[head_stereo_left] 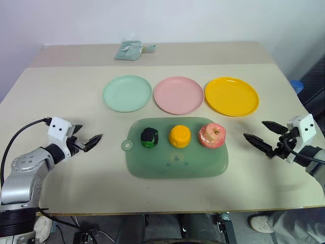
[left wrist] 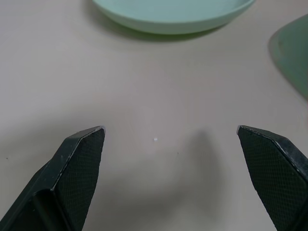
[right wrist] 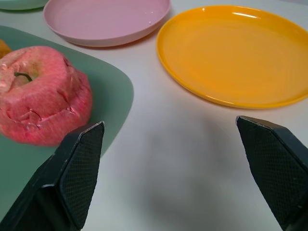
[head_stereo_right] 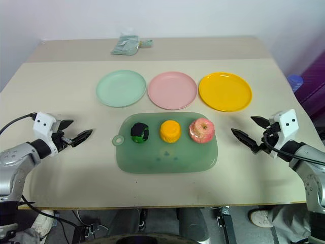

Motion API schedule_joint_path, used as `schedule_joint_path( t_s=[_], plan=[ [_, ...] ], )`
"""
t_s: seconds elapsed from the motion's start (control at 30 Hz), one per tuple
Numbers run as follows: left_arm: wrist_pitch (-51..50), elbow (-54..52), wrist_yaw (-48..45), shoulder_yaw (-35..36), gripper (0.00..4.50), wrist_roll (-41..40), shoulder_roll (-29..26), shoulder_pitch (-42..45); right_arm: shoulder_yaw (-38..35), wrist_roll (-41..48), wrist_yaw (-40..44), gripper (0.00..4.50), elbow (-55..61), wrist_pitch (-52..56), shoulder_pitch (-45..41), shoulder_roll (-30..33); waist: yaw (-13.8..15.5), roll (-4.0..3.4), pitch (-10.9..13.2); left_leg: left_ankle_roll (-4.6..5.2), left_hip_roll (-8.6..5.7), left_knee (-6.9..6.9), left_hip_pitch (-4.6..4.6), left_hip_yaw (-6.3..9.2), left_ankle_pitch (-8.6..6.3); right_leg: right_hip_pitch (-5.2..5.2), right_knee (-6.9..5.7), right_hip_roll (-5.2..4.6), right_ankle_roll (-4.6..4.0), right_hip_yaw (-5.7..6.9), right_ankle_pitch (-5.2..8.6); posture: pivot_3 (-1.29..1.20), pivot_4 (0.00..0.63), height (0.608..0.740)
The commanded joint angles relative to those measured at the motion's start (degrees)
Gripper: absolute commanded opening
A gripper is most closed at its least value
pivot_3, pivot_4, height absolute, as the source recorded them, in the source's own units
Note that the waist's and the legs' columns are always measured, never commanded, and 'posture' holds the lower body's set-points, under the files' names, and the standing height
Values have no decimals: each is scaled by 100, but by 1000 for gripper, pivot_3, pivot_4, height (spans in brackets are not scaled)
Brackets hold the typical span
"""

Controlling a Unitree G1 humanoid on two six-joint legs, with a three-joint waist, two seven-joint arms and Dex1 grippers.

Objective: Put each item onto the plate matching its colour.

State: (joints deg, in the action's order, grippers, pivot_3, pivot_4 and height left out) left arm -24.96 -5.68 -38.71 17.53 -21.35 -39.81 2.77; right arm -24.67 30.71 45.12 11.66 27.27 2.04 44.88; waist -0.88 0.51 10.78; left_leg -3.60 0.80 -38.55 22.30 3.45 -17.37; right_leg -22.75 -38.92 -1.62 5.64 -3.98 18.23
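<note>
Nearest the table's front edge, the left gripper [head_stereo_left: 87, 141] and right gripper [head_stereo_left: 263, 136] hover at either side, fingers spread, holding nothing. Between them lies the green board [head_stereo_left: 172, 165], carrying the green-and-black ball [head_stereo_left: 149, 137], the orange fruit [head_stereo_left: 180, 136] and the pink apple [head_stereo_left: 212, 135] in a row. Beyond, toward the far edge, sit the mint plate [head_stereo_left: 127, 93], pink plate [head_stereo_left: 178, 95] and yellow-orange plate [head_stereo_left: 231, 95], all bare. The rounded toys could roll from a pinch or off a shallow rim. A crumpled packet [head_stereo_left: 129, 50] at the far edge is hard to identify.
</note>
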Motion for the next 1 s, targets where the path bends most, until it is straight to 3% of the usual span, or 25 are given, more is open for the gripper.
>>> schedule_joint_path(
  t_s=[0.03,0.23,0.4,0.6,0.73,1.0],
  plan=[
    [-11,-242,64,87,4500,-49,11,32,44,87,-114,4443,318,65,-151,-56,-8,0,0,0,0,0,0,0,0,0,0,0,0,0,0,0,150,740],
    [-112,-471,204,-32,4500,-169,236,213,302,10,-399,4443,583,177,-308,-214,-4,0,0,0,1,0,0,0,0,0,0,0,0,0,0,0,150,740],
    [-420,-673,-23,-499,4500,-495,516,902,210,115,-599,4443,1048,413,-133,-230,44,2,0,0,-4,-10,8,6,0,1,0,-2,1,5,0,0,150,740],
    [-524,-647,-815,-1745,4500,-426,662,1885,-139,501,-745,4443,1938,859,448,-233,15,1,0,0,-14,-14,8,3,0,1,-1,6,1,5,0,0,150,740],
    [-412,-427,-1406,-2304,4500,-250,505,2238,-209,876,-850,4443,2603,1189,718,-237,-37,0,-1,0,-13,-14,5,3,0,1,-4,13,1,1,0,0,150,740],
    [-141,-141,-2165,-3005,4500,393,-39,2349,423,1004,-1060,4443,3180,1209,951,-555,-8,2,0,1,-13,-16,3,3,0,3,-4,16,-1,0,0,0,150,740]
  ],
)
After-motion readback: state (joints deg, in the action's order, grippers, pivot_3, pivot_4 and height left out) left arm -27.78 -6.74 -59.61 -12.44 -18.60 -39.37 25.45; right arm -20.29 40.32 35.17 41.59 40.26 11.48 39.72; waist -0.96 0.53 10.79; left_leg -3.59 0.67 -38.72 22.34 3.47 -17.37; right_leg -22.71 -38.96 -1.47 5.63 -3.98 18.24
